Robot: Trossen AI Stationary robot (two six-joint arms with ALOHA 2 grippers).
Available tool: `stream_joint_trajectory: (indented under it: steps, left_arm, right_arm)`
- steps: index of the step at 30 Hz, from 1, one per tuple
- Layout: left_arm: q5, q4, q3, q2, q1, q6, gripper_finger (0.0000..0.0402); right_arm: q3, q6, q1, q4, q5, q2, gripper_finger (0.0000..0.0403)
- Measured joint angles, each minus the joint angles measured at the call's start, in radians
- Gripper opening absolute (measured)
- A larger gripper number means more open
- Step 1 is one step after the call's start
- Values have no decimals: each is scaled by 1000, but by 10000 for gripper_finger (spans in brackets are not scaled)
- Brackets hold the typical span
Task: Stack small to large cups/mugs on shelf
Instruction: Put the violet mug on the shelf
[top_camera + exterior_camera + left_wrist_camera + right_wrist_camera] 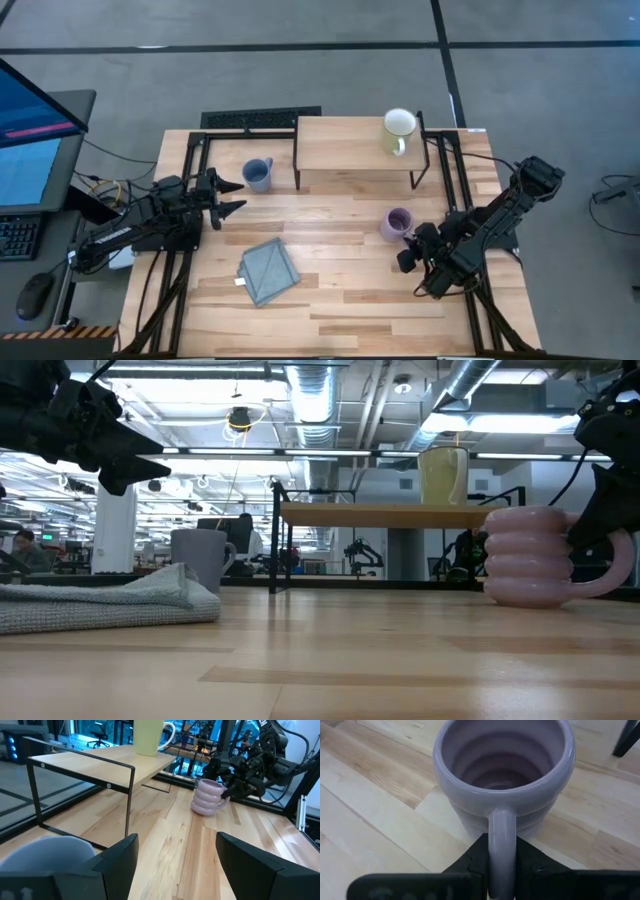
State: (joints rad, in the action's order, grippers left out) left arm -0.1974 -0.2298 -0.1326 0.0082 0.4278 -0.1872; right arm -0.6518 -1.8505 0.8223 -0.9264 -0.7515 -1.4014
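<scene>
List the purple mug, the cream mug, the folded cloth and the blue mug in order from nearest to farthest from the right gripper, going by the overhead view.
From the right gripper:
1. Purple mug, its handle clamped in the gripper.
2. Cream mug, on the shelf beyond.
3. Folded cloth, mid-table toward the left arm.
4. Blue mug, by the left gripper.

Both arms are dark, jointed and matte black, each ending in a two-finger gripper: left gripper (pixel 232 196), right gripper (pixel 412 250). The fingers (pixel 117 857) are flat, angular black plates. Black cables loop along the right arm (pixel 500 215).
</scene>
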Motion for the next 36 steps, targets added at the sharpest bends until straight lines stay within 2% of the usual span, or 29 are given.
stream_joint_trajectory:
  steps: [28, 36]
  left_arm:
    - [1, 2, 0, 0, 0, 11, 257]
    - [2, 2, 0, 0, 0, 11, 257]
  right_arm:
    - [0, -35, 0, -7, 4, -1, 64]
    - [-58, -35, 0, -97, 67, -2, 66]
